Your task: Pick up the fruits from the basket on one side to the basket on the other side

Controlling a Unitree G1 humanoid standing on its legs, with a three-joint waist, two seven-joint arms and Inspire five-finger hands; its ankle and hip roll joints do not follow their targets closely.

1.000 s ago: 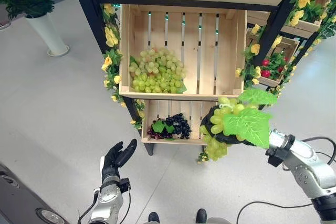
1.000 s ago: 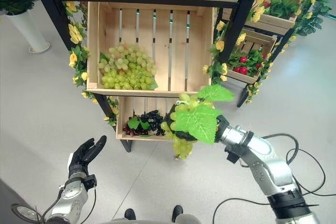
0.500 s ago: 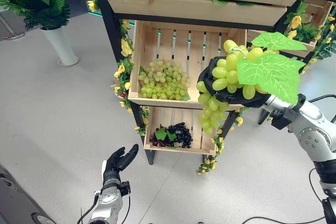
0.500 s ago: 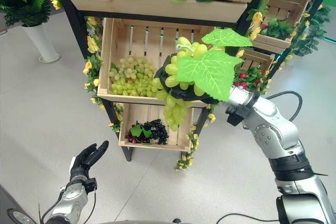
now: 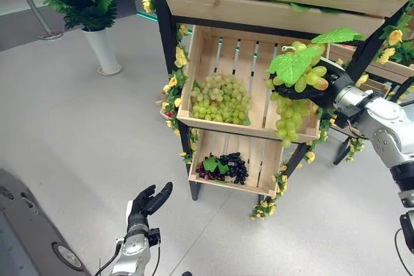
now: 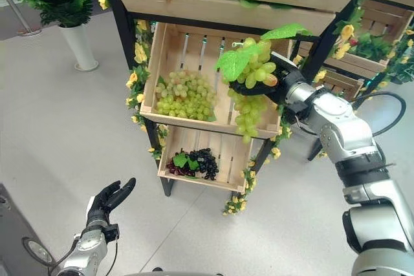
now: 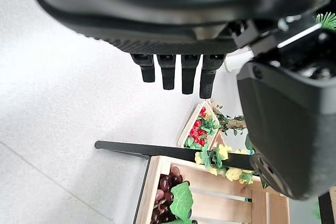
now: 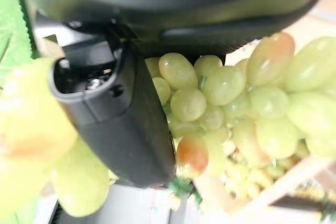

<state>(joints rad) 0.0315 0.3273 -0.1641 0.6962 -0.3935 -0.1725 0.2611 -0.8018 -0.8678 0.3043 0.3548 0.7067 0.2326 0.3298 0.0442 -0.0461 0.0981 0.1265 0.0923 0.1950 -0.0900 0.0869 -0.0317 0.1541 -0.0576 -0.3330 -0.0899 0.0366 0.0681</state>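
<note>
In the left eye view, the right hand (image 5: 309,88) is curled around a bunch of green grapes (image 5: 294,95) with two big leaves. It holds the bunch over the front edge of the upper wooden crate (image 5: 249,124); the lower part of the bunch hangs below the hand, in front of the crate's front board. Further inside the crate from this hand lies another green grape pile (image 5: 222,98). The risk I see: the hanging tail may catch on the front board if the hand goes forward without lifting, and then the bunch could be pulled out of the fingers and fall to the floor.

In the right eye view, the left hand (image 6: 107,200) is low and well apart from the crates, fingers straight and holding nothing. The dark grapes (image 6: 202,159) lie in the lower crate (image 6: 200,182), below the right hand.

In the left wrist view, the fingers (image 7: 176,74) are straight and nothing is between them.

In the right wrist view, grapes press against the palm and thumb (image 8: 126,124). Some of the bunch seems to lie outside the grip, so a quick move may shake it loose.
</note>
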